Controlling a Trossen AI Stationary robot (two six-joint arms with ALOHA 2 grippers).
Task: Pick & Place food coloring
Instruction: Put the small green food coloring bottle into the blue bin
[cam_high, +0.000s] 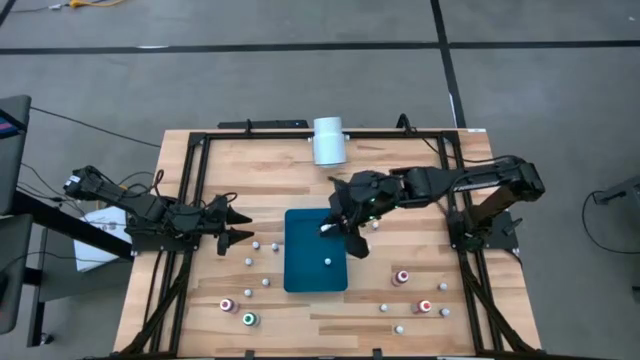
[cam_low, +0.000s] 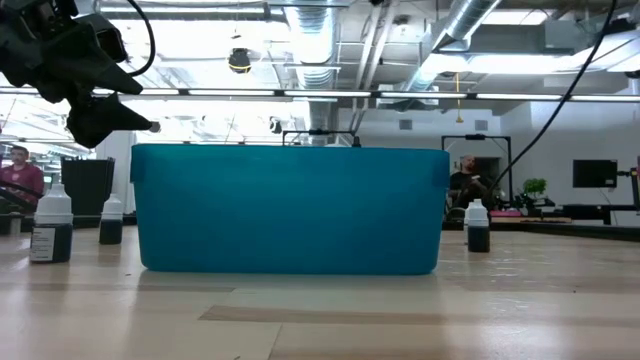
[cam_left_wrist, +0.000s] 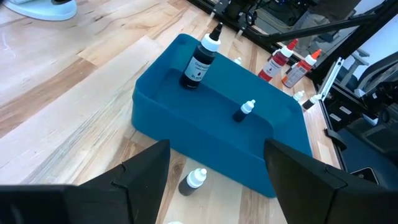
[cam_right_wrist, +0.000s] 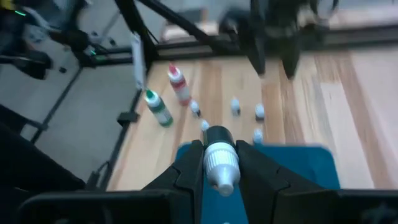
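The food coloring is a set of small bottles scattered over the wooden table, among them red-topped ones (cam_high: 402, 277) and a green-topped one (cam_high: 249, 319). A teal tray (cam_high: 300, 275) sits mid-table with one small bottle (cam_left_wrist: 244, 111) and a larger black-tipped one standing in it. My right gripper (cam_high: 338, 230) hangs over the tray's far part, shut on a dark bottle with a white cap (cam_left_wrist: 199, 65). Left of the tray, my left gripper (cam_high: 232, 226) waits open, holding nothing. My right gripper pinches the bottle's white cap (cam_right_wrist: 219, 163) between its two fingers. The fingers slant downward from the table's right side. The dark body (cam_right_wrist: 217, 134) sticks out past the fingertips. The bottle is lifted clear, above the tray.
A white cylinder (cam_high: 328, 140) stands at the far edge behind the tray. Small whitish bottles (cam_high: 256, 244) lie between my left gripper and the tray, one close to the tray wall (cam_left_wrist: 193, 180). A black frame (cam_high: 190, 200) runs along the table's sides.
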